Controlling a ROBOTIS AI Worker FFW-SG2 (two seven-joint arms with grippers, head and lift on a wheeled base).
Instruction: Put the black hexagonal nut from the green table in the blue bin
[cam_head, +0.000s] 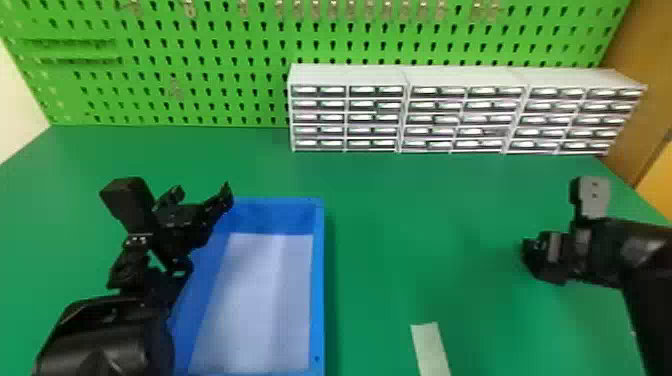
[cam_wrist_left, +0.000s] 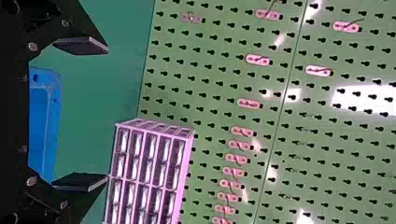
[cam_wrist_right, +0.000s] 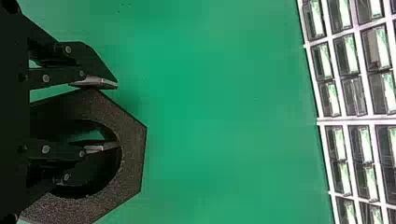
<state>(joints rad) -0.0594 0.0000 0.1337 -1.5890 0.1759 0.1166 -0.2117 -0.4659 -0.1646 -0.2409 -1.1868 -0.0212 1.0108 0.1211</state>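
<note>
Blue bin (cam_head: 318, 275), pale bottom (cam_head: 265, 290); white drawer units (cam_head: 350, 77)

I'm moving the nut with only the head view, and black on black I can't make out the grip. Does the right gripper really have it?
Observer: It looks that way. In the right wrist view, the right gripper has one side of the nut between its fingers.
Operator: And the hole, is it clear?
Observer: No, one finger reaches into it, while the other lies along an outer side.
</note>
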